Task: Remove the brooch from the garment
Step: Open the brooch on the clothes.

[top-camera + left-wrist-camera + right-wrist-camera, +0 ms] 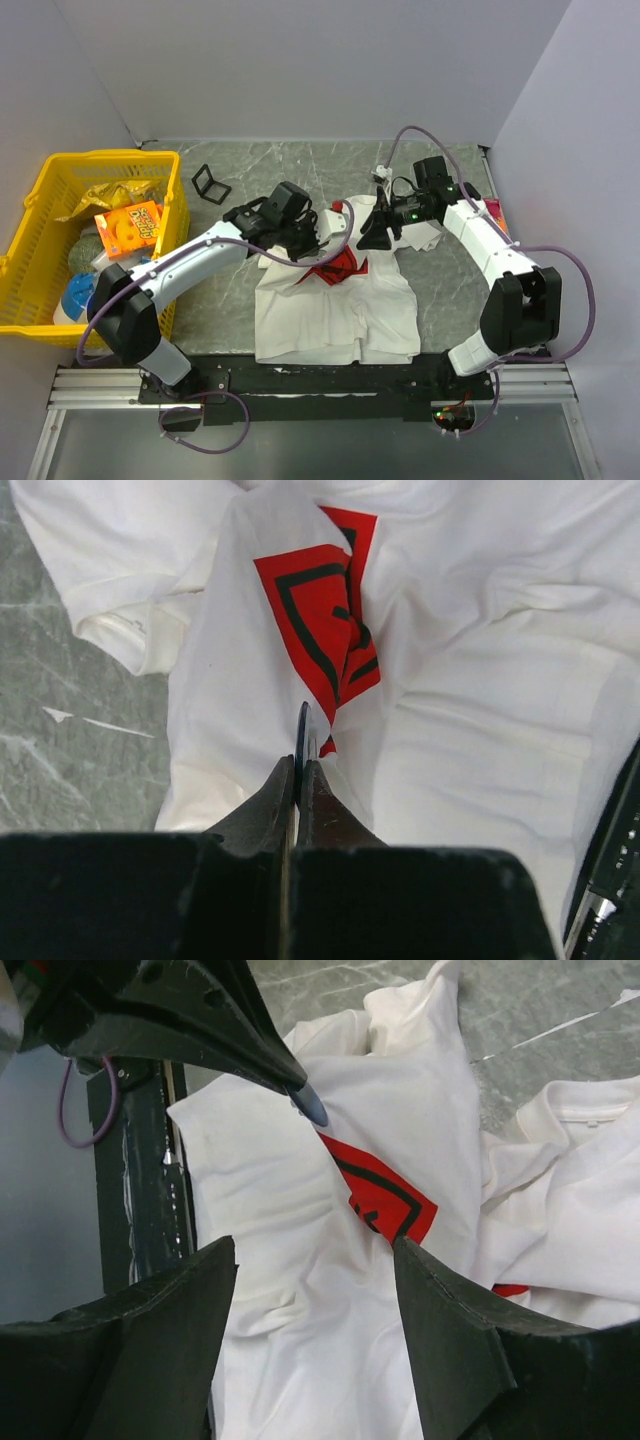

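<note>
The white short-sleeved T-shirt [335, 310] with a red square print is spread, crumpled, on the grey marbled desk [440, 285]. The left fingers [325, 815] are clenched on a thin bluish-grey disc brooch [312, 1108], which is held against a raised fold beside the red print. The right fingers [450, 1340] are spread apart above the fabric, and nothing is grasped.

Left gripper [300, 770], jaws pressed together on a thin dark brooch [302, 730] seen edge-on and protruding past the tips. Directly ahead is a raised fold of white T-shirt [480, 740] bearing a red print [315, 610]. Grey marbled table [70, 720] lies to the left.
</note>
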Robot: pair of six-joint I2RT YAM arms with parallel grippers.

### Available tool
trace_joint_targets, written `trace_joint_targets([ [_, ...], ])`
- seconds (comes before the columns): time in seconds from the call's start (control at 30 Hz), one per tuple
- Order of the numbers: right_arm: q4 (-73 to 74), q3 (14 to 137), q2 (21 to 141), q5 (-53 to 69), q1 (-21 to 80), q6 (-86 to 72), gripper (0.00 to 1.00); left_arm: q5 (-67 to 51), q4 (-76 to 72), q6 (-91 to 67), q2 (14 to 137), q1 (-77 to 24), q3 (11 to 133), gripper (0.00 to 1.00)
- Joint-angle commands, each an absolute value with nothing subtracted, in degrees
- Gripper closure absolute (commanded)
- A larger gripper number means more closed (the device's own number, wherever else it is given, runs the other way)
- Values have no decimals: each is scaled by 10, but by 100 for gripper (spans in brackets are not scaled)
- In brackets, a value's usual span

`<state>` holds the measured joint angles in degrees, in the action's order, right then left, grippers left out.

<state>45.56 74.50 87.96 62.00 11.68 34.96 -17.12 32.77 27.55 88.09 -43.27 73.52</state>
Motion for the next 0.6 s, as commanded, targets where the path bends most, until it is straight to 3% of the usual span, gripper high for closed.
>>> trace_joint_targets([
  [0.0,365,716,848,631,127,330,30,-250,353,259,889,-416,784,99],
  [0.23,304,700,840,617,170,323,32,-353,370,242,908,-373,802,99],
  [0.57,253,690,860,628,197,301,45,-453,403,237,930,-356,828,99],
])
